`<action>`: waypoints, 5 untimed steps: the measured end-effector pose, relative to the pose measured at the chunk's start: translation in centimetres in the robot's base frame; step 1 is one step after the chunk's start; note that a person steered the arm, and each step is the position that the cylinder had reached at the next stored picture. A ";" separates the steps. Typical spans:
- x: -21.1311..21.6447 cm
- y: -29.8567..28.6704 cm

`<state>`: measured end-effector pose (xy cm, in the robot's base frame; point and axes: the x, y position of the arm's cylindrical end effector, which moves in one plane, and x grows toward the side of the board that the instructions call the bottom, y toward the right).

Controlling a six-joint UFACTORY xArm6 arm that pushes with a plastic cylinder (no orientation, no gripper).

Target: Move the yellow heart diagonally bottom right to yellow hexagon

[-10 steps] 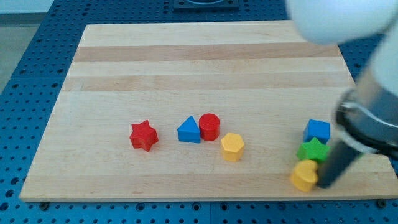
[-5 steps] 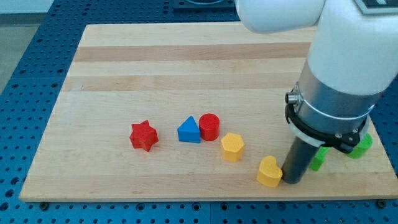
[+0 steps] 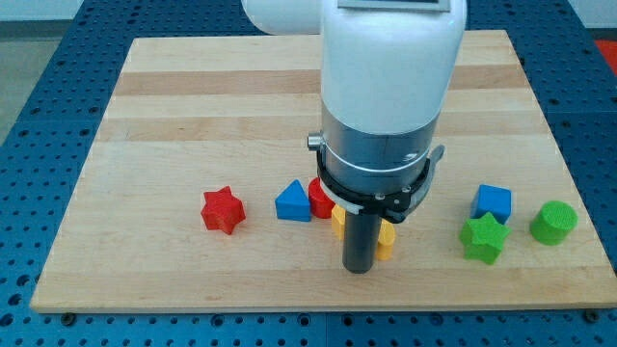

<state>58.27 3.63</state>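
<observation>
The arm stood over the middle of the worktop and hid part of the yellow pieces. No claw was fitted, so no open or closed state applied — only the rod, with my tip near the worktop's bottom edge. The yellow heart showed as a sliver touching the rod's right; the yellow hexagon as a sliver at its upper left. Best practice was short, slow nudges — the heart probably sat close to goal, and the hexagon, red cylinder and blue triangle risked disturbance.
</observation>
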 end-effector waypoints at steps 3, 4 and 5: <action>-4.1 -1.5; -4.2 -1.7; -4.3 -1.9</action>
<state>54.00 1.75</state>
